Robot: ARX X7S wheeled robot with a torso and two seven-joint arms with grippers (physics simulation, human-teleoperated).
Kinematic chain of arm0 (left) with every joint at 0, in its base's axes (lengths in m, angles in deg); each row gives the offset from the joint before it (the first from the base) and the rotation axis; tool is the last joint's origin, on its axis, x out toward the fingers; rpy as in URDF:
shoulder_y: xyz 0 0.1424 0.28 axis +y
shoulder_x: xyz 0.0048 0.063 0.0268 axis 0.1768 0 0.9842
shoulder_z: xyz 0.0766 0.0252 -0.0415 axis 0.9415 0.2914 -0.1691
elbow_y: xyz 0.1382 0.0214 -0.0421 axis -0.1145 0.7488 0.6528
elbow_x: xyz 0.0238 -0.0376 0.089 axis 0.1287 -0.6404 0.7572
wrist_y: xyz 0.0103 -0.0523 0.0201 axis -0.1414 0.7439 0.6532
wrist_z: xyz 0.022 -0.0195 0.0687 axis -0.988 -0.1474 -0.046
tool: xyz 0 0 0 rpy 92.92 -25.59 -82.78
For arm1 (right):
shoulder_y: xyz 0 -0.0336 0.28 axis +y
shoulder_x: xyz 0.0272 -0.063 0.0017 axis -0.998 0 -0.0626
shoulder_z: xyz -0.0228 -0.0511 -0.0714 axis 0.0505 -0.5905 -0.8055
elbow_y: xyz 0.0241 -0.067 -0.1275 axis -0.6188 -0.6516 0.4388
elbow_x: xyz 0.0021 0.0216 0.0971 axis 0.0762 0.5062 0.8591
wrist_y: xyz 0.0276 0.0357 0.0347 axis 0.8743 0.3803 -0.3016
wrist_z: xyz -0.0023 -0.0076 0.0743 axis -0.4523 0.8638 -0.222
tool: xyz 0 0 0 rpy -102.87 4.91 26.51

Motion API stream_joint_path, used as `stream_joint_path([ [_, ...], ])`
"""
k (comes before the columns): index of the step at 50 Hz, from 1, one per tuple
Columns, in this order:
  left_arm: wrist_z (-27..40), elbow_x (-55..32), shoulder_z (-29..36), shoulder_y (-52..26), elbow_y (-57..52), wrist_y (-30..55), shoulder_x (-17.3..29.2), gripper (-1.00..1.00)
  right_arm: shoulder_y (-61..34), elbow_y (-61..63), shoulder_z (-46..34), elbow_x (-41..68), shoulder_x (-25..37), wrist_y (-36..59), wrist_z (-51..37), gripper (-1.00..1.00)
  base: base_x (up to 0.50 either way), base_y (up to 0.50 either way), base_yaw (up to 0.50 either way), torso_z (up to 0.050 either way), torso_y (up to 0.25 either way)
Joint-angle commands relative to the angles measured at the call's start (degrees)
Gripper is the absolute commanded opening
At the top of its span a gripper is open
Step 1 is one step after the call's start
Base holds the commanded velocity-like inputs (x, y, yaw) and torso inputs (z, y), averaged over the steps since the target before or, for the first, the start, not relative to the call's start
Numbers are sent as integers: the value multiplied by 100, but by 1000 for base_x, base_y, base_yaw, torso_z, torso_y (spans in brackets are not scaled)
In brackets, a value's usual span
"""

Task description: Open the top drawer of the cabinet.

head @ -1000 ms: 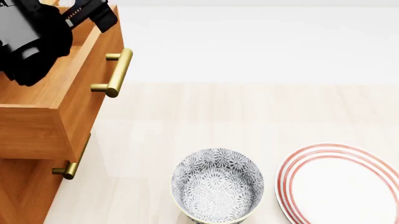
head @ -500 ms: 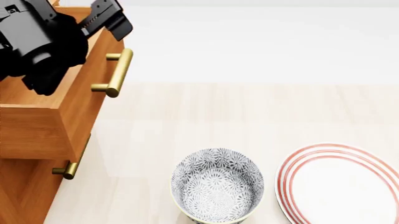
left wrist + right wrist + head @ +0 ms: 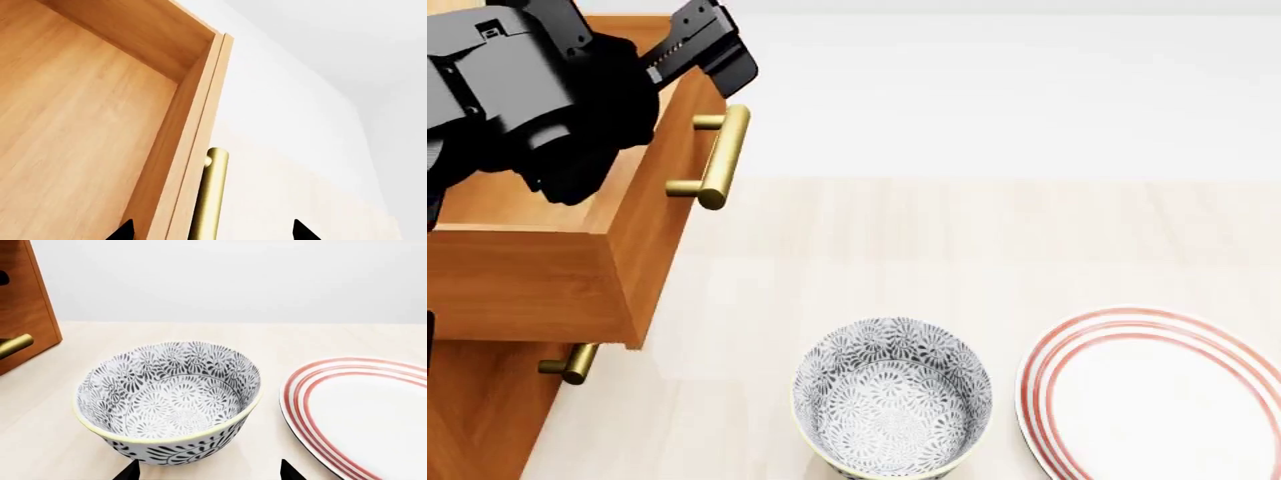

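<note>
The cabinet stands at the left in the head view. Its top drawer is pulled out, showing paler inner wood and the brass bar handle. My left arm hangs over the drawer. My left gripper is open, with one fingertip inside the drawer and the other beyond the handle, so it straddles the drawer front. My right gripper is open and empty, low over the table. It does not show in the head view.
A patterned grey bowl sits just ahead of the right gripper, and a red-ringed white plate lies beside it. A lower drawer's brass handle shows under the open drawer. The cabinet's corner is also in the right wrist view.
The top drawer has slid further out, toward the right of the head view, and my left arm has moved with it. Bowl and plate have not moved.
</note>
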Motion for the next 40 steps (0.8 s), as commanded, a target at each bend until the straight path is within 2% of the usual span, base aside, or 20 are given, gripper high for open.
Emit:
stream_joint_path([
  [1,-104,-687,399,3,-33,-189,-137,100,-2,2,100,-90,-85,-3,121,100,0,0,0,0,0],
  [17,-43,-1566,1178,-39,-22,-449,-140,100,10,131,97,-52,-31,86,63,100,0,0,0,0,0],
  [40,82,-3203,2749,-92,-586,-945,-140,100,29,194,90,-17,20,84,42,100,0,0,0,0,0],
])
